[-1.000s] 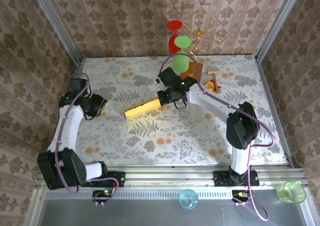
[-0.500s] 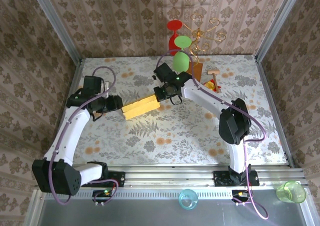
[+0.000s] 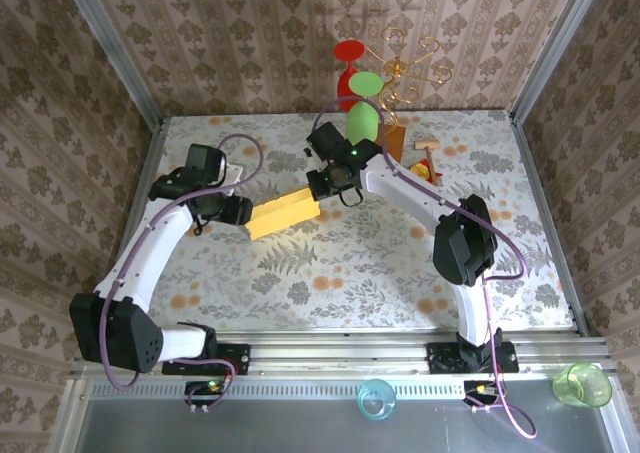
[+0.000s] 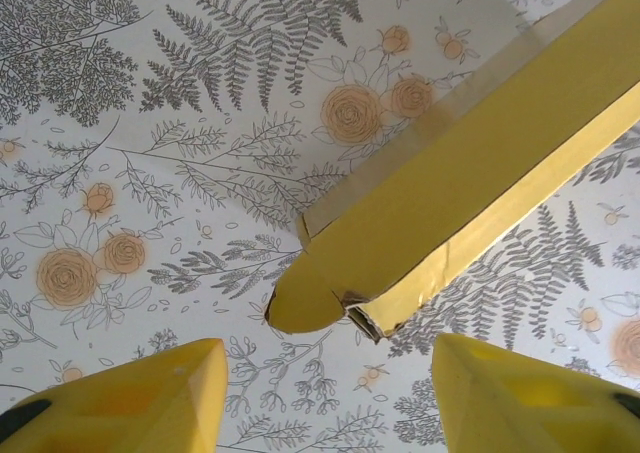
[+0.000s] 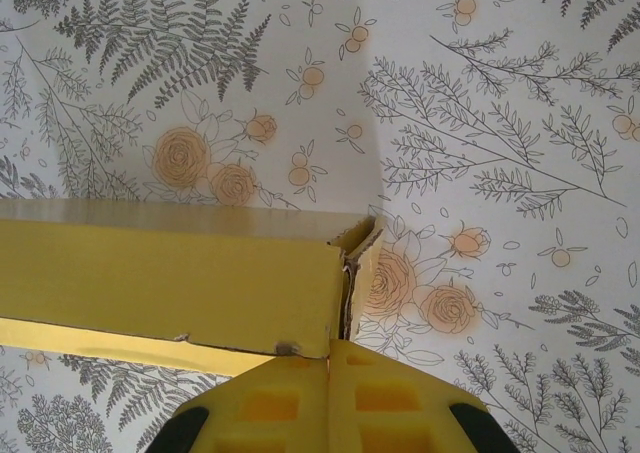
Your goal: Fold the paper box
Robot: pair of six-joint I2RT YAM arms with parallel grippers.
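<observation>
Pinching one end of the paper box [image 3: 283, 213] over the mid surface [image 3: 400, 263], right fingers [image 5: 270, 403] are pressed together, probably steadying it so the spread left fingers [image 4: 150, 393] can reach the loose end flap [image 4: 305, 308].

Free: bare table [image 3: 330, 273] at 6 o'clock of paper box [image 3: 283, 214] | Blocked: wire stand [image 3: 398, 67] at 1 o'clock.

Across mid table [image 3: 350, 263], paper box [image 3: 283, 214] aslant, right end farther back. Just beside left end, left gripper [image 3: 243, 212]; on right end, right gripper [image 3: 320, 187]. Behind that, wire stand [image 3: 400, 68] on block [image 3: 397, 140].
</observation>
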